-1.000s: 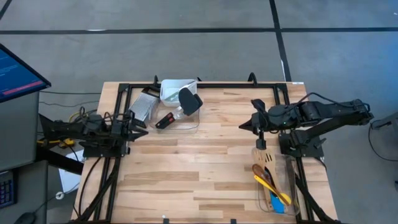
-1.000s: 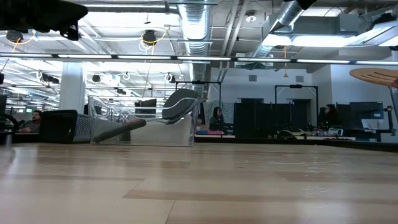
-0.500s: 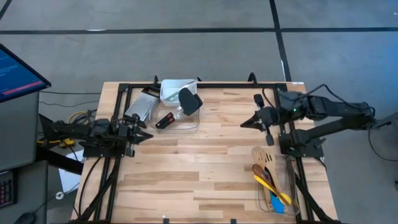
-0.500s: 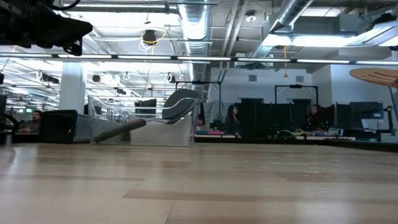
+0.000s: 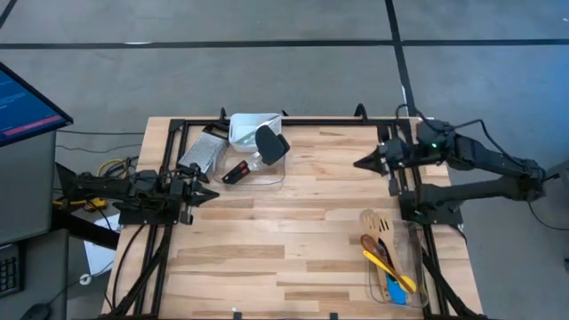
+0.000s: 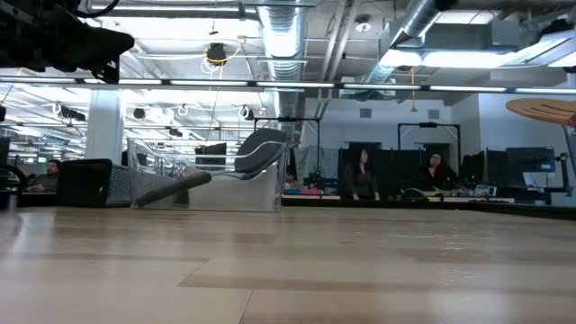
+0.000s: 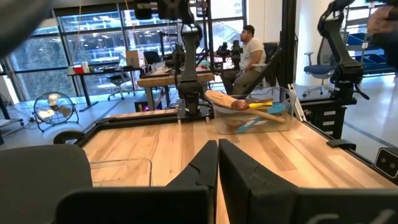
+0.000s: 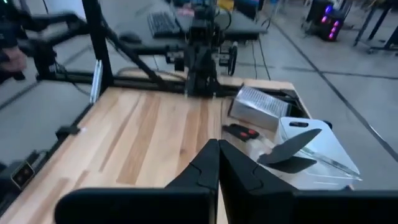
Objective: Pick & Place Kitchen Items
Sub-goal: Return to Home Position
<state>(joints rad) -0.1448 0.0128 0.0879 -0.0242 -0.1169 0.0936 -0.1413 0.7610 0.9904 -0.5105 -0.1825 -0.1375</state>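
Kitchen items are lying in two groups on the wooden table (image 5: 293, 240). At the left edge of the high view, at mid-height of the frame, the left gripper (image 5: 206, 188) is hovering and pointing toward the centre, its fingers pressed together on nothing. In the upper middle, a silvery ribbed piece (image 5: 203, 151) is lying just beside a clear tub (image 5: 244, 133), and a black spatula (image 5: 269, 142) with a red-and-black handle is leaning out over that tub's rim. In the upper right, the right gripper (image 5: 358, 164) is hanging over the right part of the table, likewise closed and empty. In the lower right, a second clear tub (image 5: 375, 293) is holding a wooden slotted turner (image 5: 374, 220), a wooden spoon (image 5: 371, 244), a yellow spoon (image 5: 389, 269) and a blue spoon (image 5: 394, 290), all crossing one another.
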